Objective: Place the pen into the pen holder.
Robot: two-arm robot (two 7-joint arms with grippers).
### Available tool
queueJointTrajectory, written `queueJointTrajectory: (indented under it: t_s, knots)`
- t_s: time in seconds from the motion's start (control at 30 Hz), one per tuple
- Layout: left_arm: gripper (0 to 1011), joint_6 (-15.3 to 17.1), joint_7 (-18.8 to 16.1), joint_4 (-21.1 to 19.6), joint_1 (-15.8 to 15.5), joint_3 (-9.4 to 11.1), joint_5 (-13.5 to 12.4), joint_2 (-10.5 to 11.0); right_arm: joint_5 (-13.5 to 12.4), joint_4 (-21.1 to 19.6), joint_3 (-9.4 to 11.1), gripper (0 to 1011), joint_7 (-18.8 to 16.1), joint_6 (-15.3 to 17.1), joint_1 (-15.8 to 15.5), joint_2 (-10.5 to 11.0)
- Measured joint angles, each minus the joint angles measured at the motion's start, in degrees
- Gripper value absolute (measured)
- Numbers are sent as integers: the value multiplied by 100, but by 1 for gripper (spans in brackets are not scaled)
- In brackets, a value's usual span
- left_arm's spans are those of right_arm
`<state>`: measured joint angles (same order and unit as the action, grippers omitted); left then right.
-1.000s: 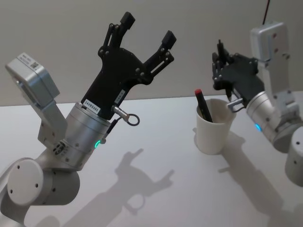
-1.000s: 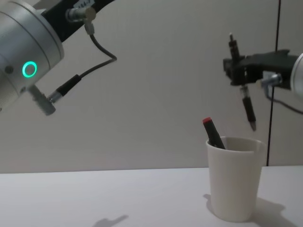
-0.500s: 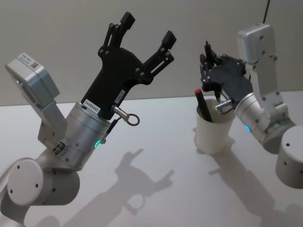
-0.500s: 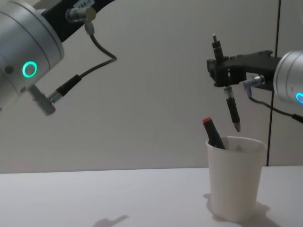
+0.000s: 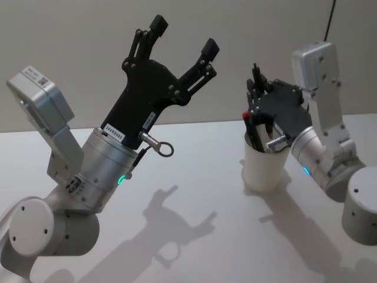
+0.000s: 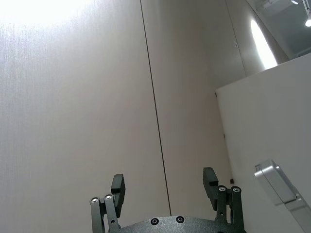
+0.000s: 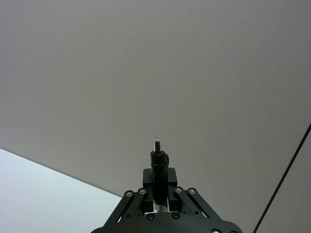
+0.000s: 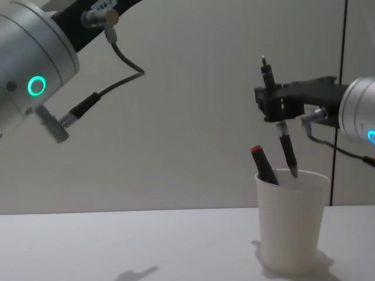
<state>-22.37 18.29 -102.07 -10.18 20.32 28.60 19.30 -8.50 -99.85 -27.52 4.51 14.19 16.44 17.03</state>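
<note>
Dim, sharp shadows (overhead light), wall glare

A plain white bench (image 5: 194, 177) is seen, matte and even, and it is met at its far edge by a light wall. One thing is carried directly by it — the pen holder (image 5: 266, 168), a white paper cup which is placed upright on its base at the robot's right side. Its shadow is cast on the bench surface just beside the base.
</note>
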Motion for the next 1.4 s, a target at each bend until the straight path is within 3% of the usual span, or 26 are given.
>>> queueJointTrajectory:
  t_s: [0.77,0.93,1.4]
  knots:
    - [1001,0,0,0,0,0,0,0,-86,171,-101,153,33,-159,-236,-99]
    - [1001,0,0,0,0,0,0,0,-91,185,-108,262,39,-174,-255,-109]
    - [1001,0,0,0,0,0,0,0,-99,202,-118,701,49,-191,-282,-120]
